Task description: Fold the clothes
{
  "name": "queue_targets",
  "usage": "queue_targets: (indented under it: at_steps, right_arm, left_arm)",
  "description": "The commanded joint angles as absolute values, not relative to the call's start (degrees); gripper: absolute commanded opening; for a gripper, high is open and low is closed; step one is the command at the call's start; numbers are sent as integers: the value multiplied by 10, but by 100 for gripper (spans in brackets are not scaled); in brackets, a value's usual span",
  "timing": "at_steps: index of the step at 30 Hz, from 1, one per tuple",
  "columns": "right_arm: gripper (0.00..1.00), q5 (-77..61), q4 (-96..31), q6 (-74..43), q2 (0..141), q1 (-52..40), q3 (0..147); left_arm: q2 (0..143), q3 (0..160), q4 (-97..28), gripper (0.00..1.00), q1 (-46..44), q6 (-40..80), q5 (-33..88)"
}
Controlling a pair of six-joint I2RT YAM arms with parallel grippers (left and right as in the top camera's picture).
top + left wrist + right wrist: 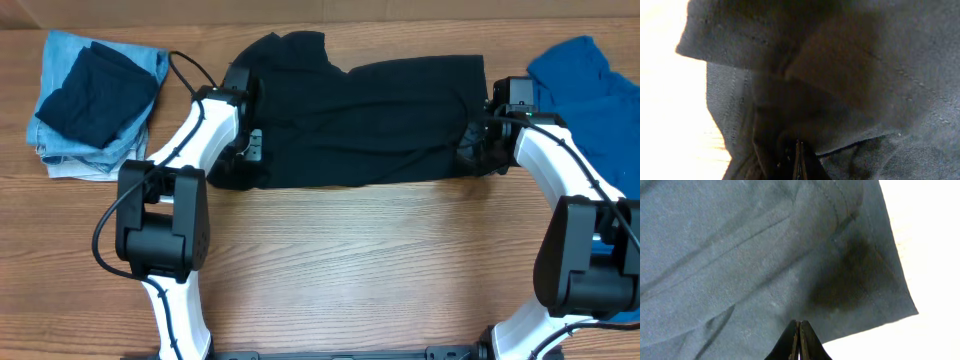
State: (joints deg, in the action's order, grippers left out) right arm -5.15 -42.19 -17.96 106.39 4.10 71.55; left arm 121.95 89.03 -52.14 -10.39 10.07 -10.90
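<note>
Overhead view: black garment (370, 120) lies spread across mid surface (380, 260), and I hold left hand (799, 160) and right hand (799, 339) each shut at opposite ends, the right with no cloth pinched, likely getting set for the fold.

Readable text: none that I can make out in any of my three views.
black garment (370, 120): plain dark cloth, seams only, no lettering or tag I can read.
folded pile (95, 100): blue cloth, nothing legible on it.
blue garment (590, 90): nothing legible on it either.
</note>
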Motion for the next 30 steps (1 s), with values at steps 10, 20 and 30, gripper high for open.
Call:
queue_targets:
  at_steps: [10, 20, 30]
  right_arm:
    - [4, -65, -304, -176, 1066, 39, 684]
    - [4, -65, -198, -175, 1066, 39, 694]
    - [4, -69, -431, -204, 1056, 40, 760]
  left_arm:
    - [1219, 886, -502, 4, -101, 94, -89]
    - [1219, 886, -501, 4, -101, 94, -89]
    - [1219, 886, -489, 5, -101, 95, -74]
